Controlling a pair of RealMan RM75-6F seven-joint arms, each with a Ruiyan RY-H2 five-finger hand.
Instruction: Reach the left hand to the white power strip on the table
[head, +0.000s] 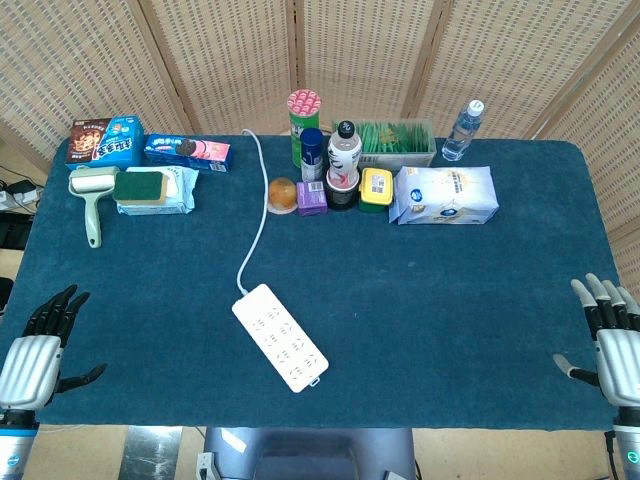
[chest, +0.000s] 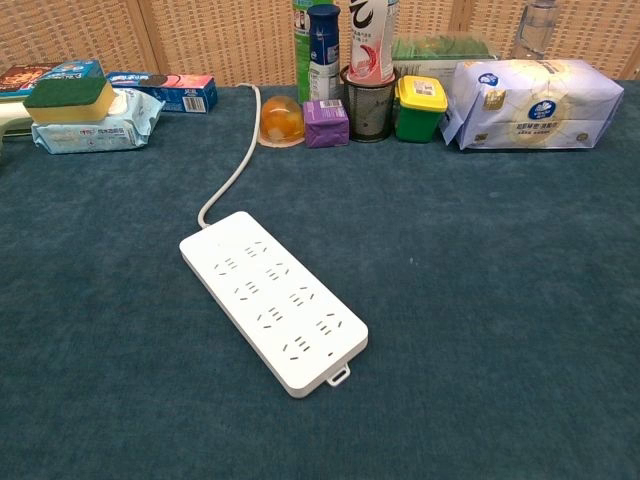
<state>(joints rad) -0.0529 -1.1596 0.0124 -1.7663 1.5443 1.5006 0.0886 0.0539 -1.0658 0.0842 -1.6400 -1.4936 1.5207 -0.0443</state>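
The white power strip (head: 280, 336) lies flat near the table's front centre, angled from upper left to lower right, its white cord (head: 256, 205) running to the back edge. The chest view shows the power strip (chest: 272, 299) close up with several rows of sockets. My left hand (head: 40, 345) hovers at the front left corner, far left of the strip, fingers spread and holding nothing. My right hand (head: 612, 335) is at the front right edge, fingers spread and holding nothing. Neither hand shows in the chest view.
Along the back of the blue table (head: 450, 300) stand snack boxes (head: 104, 141), a lint roller (head: 92, 200), wipes with a sponge (head: 150, 188), bottles and cans (head: 343, 155), a tissue pack (head: 444, 194) and a water bottle (head: 463, 130).
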